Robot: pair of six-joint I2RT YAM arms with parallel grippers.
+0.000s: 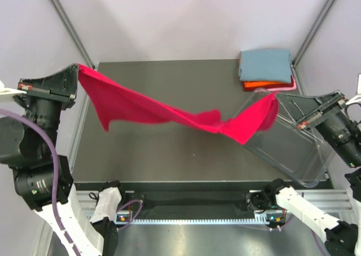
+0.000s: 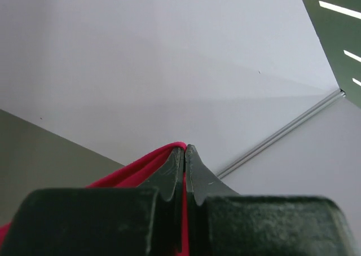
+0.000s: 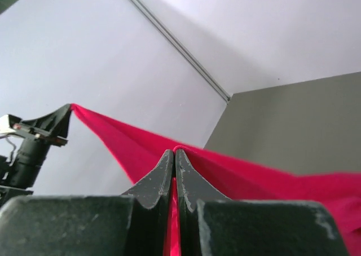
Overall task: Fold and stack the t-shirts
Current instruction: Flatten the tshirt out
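Observation:
The crimson red t-shirt (image 1: 163,112) hangs stretched in the air above the table between both arms. My left gripper (image 1: 76,71) is shut on its left end, seen as red cloth (image 2: 130,174) beside the jaws (image 2: 185,150). My right gripper (image 1: 279,100) is shut on its right end; the red cloth (image 3: 254,174) spreads from the jaws (image 3: 174,152). The shirt sags in the middle. A folded stack sits at the table's back right: the dusty blue-grey shirt (image 1: 265,64) on top, the orange shirt (image 1: 259,85) under it, the pale pink shirt (image 1: 291,84) at the bottom.
The clear plastic tub (image 1: 287,140) lies tipped on the table's right side, under the shirt's right end. The dark table (image 1: 169,154) has an edge rail at the front. Pale walls with metal posts enclose the back and sides.

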